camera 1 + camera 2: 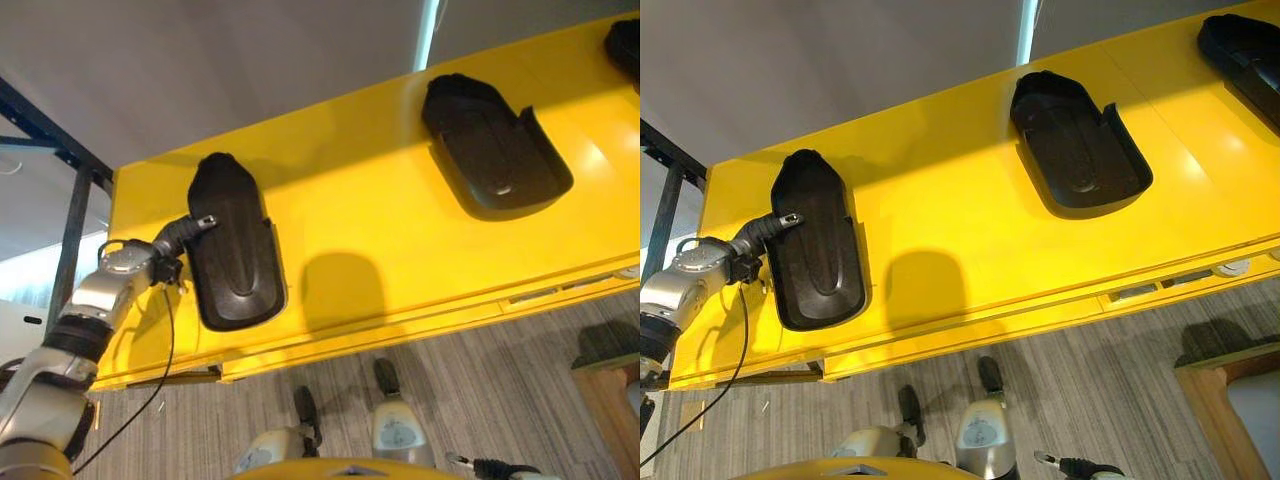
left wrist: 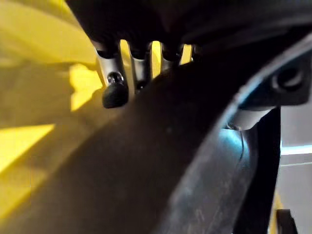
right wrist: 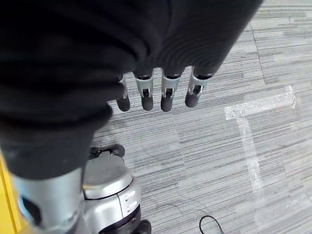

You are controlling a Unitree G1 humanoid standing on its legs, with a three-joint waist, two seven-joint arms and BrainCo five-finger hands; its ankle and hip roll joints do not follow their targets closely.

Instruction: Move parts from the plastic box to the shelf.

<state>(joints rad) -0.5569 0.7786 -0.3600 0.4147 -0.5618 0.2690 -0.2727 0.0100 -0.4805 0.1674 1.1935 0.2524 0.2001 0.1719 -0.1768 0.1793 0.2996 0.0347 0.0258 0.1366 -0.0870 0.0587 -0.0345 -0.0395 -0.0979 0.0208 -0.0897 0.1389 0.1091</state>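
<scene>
A long black plastic part (image 1: pixel 235 250) lies on the yellow shelf (image 1: pixel 380 220) near its left end. My left hand (image 1: pixel 190 228) holds it at its left edge: the thumb rests on top and the fingers (image 2: pixel 115 92) reach round past the rim, with the part's dark wall (image 2: pixel 146 165) close in front of the wrist camera. A second black part (image 1: pixel 490 145) lies further right on the shelf, and a third (image 1: pixel 1245 50) at the far right end. My right hand (image 3: pixel 165 92) hangs over the carpet with relaxed fingers and holds nothing.
A dark blue metal frame (image 1: pixel 70 250) stands to the left of the shelf. A wooden piece (image 1: pixel 610 390) sits on the grey carpet at the lower right. White tape marks (image 3: pixel 258 105) cross the floor under the right hand.
</scene>
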